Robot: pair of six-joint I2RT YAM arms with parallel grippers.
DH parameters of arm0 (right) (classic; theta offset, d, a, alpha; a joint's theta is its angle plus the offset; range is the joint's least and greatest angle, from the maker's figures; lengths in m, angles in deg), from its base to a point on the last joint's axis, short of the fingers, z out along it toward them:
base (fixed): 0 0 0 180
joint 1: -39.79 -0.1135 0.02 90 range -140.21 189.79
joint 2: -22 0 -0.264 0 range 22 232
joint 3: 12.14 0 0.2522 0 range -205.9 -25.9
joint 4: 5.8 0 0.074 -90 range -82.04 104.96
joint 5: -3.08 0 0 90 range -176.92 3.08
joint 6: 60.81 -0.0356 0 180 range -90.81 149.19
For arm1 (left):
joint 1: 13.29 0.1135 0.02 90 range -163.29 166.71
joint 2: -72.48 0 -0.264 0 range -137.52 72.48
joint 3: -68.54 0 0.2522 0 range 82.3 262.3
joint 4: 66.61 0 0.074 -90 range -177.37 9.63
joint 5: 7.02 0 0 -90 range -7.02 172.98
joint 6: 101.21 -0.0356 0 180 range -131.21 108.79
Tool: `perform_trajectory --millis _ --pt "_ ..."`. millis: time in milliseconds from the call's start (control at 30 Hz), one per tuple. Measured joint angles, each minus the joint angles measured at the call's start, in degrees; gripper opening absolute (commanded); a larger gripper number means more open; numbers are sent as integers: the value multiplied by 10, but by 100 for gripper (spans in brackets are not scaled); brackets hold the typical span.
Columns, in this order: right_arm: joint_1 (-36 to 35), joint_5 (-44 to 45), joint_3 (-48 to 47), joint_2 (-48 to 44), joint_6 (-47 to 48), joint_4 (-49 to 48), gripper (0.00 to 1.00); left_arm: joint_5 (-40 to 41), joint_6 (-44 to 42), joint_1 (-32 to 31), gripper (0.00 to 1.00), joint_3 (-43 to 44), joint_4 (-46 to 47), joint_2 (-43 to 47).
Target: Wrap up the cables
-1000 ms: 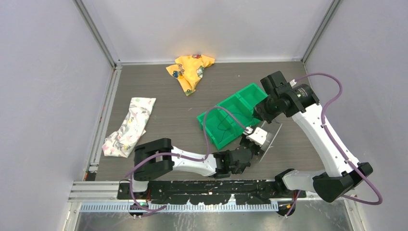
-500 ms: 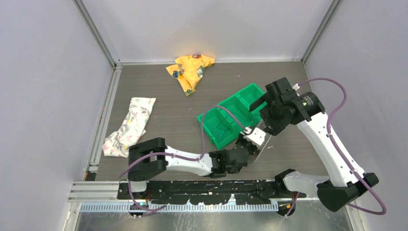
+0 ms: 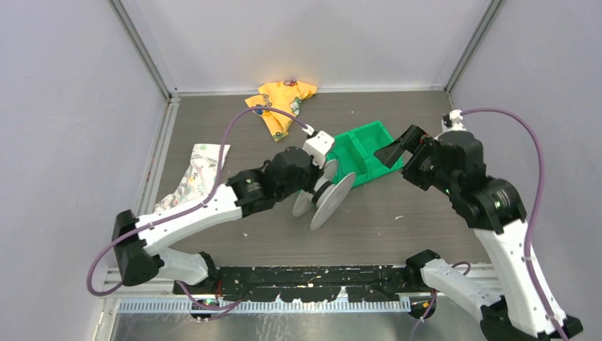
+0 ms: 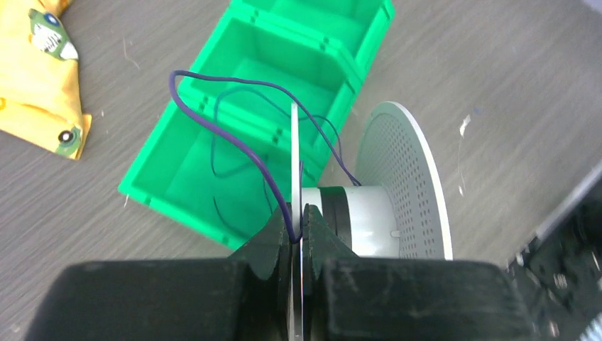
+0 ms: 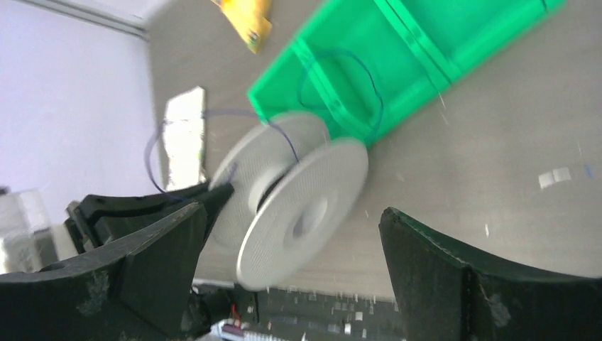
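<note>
My left gripper (image 4: 299,224) is shut on the thin edge of one flange of the pale spool (image 4: 405,181), with a strand of the cables (image 4: 245,81) pinched beside it. The thin dark wire loops from the jaws over the green bin (image 4: 213,170) and runs to the spool's hub. In the top view the left gripper (image 3: 316,186) holds the spool (image 3: 332,201) tilted, just in front of the bin (image 3: 365,145). My right gripper (image 3: 401,160) hangs open at the bin's right end. In its wrist view, the right gripper (image 5: 294,213) has wide jaws with nothing between them, facing the spool (image 5: 298,206).
A yellow printed cloth (image 3: 280,103) lies at the back of the table. A white patterned cloth (image 3: 188,186) lies at the left. Grey walls with metal rails close off the left, back and right sides. The arms' black base rail (image 3: 305,280) runs along the near edge.
My right gripper has opened and drawn back to the right. My left arm has swung up and leftward, carrying the spool from the bin's right front to its left front.
</note>
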Motion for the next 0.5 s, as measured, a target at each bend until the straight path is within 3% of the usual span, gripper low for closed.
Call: perform_trajectory --millis 267,500 --pt "0 -4 212 -153 136 -285 92 -170 -48 90 0 113 -282 91" --pt "1 -149 273 -41 191 -471 84 -288 -96 135 0 256 -455 138"
